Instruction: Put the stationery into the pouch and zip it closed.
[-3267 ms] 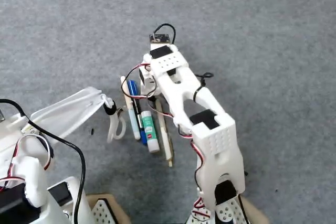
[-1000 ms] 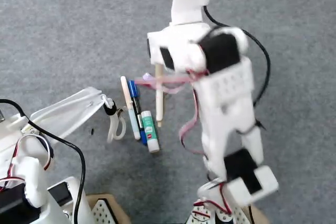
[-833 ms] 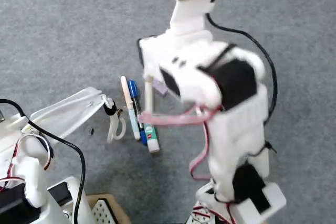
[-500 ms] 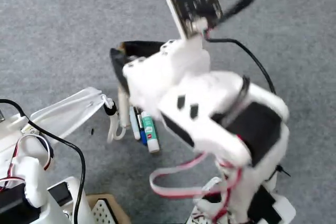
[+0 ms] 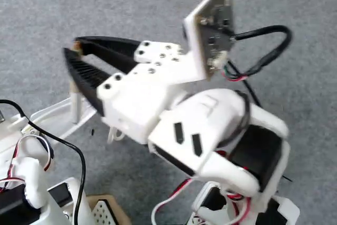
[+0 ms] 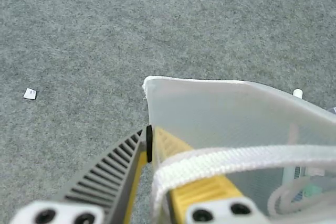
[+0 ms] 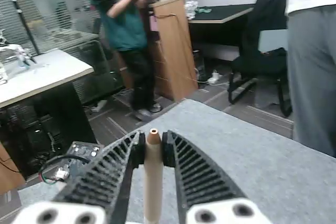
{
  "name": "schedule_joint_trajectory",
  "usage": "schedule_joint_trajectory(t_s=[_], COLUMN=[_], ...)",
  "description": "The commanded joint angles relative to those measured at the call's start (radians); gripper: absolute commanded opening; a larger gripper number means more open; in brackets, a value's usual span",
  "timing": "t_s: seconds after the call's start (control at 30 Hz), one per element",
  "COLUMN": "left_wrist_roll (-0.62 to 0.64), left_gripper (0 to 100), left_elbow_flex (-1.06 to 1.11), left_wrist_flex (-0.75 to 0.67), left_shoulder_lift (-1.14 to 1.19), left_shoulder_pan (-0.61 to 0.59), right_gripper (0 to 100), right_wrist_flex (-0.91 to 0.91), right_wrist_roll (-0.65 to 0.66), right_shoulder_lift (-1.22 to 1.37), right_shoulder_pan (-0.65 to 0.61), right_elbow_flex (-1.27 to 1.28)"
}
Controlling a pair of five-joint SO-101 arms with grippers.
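From the high view, your right pincer (image 5: pixel 71 47), two long black ribbed fingers on a white plastic arm, is raised well above the grey felt-like counter (image 5: pixel 295 35); it pinches the top of a slim beige round stick (image 5: pixel 76 104), which hangs upright; the stick's lower end lies over the translucent white mesh pouch (image 5: pixel 50 117), inside it or not you cannot tell. In the left wrist view, your left pincer (image 6: pixel 149 140), one grey ribbed finger and one yellow, is clamped on the pouch (image 6: pixel 220 114) edge beside a white woven strap (image 6: pixel 226 158); pale and green shapes (image 6: pixel 307 182) show through the mesh, inside or behind you cannot tell. In the right wrist view, the black fingers (image 7: pixel 105 179) grip the stick (image 7: pixel 152 182) just under its tapered tip.
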Motion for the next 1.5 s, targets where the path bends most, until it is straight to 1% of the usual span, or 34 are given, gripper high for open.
schedule_joint_trajectory(t_s=[0.0, 0.17, 0.33, 0.43, 0.63, 1.0, 1.23, 1.47], left_wrist_roll=[0.011, 0.011, 0.011, 0.011, 0.011, 0.011, 0.011, 0.011], left_gripper=[3, 3, 3, 3, 3, 3, 3, 3], left_elbow_flex=[-0.005, -0.005, -0.005, -0.005, -0.005, 0.005, 0.005, 0.005], left_wrist_flex=[-0.021, -0.021, -0.021, -0.02, -0.02, -0.028, -0.026, -0.028], left_shoulder_lift=[0.003, 0.003, 0.003, 0.003, 0.003, 0.011, 0.011, 0.011], left_shoulder_pan=[-0.005, -0.005, -0.005, -0.007, -0.012, -0.013, -0.013, -0.01], right_gripper=[1.2, 1.2, 1.2, 1.2, 1.2, 1.2, 1.2, 1.2], right_wrist_flex=[-0.101, -0.155, -0.229, -0.284, -0.301, -0.11, 0.031, 0.054], right_wrist_roll=[0.011, 0.023, 0.124, 0.161, 0.166, 0.167, 0.167, 0.167], right_shoulder_lift=[-0.022, -0.025, -0.025, -0.025, -0.079, -0.228, -0.249, -0.3], right_shoulder_pan=[-0.025, -0.021, -0.021, 0.005, 0.018, 0.015, 0.015, -0.052], right_elbow_flex=[0.068, 0.174, 0.272, 0.344, 0.458, 0.483, 0.487, 0.664])
